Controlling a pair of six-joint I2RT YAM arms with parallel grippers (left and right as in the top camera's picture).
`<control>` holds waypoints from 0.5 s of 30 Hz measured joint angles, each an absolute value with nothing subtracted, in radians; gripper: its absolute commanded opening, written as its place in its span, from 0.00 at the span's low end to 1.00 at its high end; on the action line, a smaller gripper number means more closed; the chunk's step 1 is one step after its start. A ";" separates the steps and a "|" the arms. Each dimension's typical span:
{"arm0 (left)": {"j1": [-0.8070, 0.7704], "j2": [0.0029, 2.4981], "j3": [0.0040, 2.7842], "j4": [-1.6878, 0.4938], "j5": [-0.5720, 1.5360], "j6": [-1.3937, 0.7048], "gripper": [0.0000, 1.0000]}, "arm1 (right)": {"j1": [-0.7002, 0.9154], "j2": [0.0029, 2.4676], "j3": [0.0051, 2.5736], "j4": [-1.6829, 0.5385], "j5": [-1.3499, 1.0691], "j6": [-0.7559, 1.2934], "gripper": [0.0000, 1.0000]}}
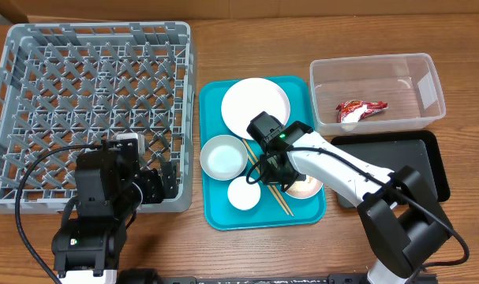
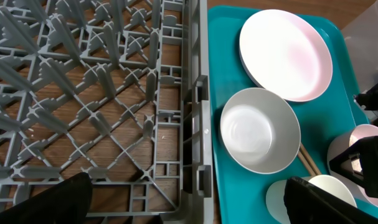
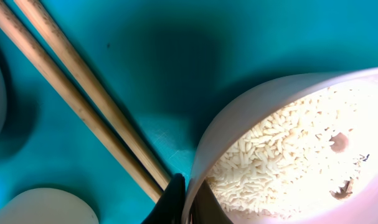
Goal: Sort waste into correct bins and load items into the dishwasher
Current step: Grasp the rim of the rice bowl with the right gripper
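Holdings on my table, reckoned from the teal tray at centre.
- 9 o'clock: grey dish rack, no dishes in it.
- 2 o'clock: clear tub, red-and-white wrapper inside.
- 3 o'clock: black tray, touching the tub's near side.
- On the teal tray: large plate at 12, bowl at 9, small cup at 7, smaller dish at 5, chopsticks slanting towards 6.
- My right claw: at the smaller dish's 9 o'clock rim.
- My left claw: jaws apart, over the rack's 5 o'clock corner.
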State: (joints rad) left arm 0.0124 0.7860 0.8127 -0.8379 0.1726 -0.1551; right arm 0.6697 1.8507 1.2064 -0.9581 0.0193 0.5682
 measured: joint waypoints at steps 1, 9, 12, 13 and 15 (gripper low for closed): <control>0.012 0.786 0.813 -0.838 0.173 -0.155 1.00 | 0.670 1.851 1.209 -0.969 0.020 0.569 0.04; 0.012 0.786 0.813 -0.838 0.173 -0.155 1.00 | 0.669 1.853 1.306 -1.060 0.015 0.573 0.04; 0.012 0.786 0.813 -0.838 0.173 -0.155 1.00 | 0.665 1.852 1.347 -1.076 0.008 0.573 0.04; 0.012 0.786 0.813 -0.838 0.173 -0.155 1.00 | 0.661 1.848 1.352 -1.076 0.006 0.574 0.04; 0.012 0.786 0.813 -0.838 0.173 -0.155 1.00 | 0.643 1.830 1.357 -1.079 0.001 0.576 0.04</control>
State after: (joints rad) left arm 0.0124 0.7860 0.8127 -0.8379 0.1726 -0.1551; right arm 0.6434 1.8301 1.3567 -1.0790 0.0006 0.5758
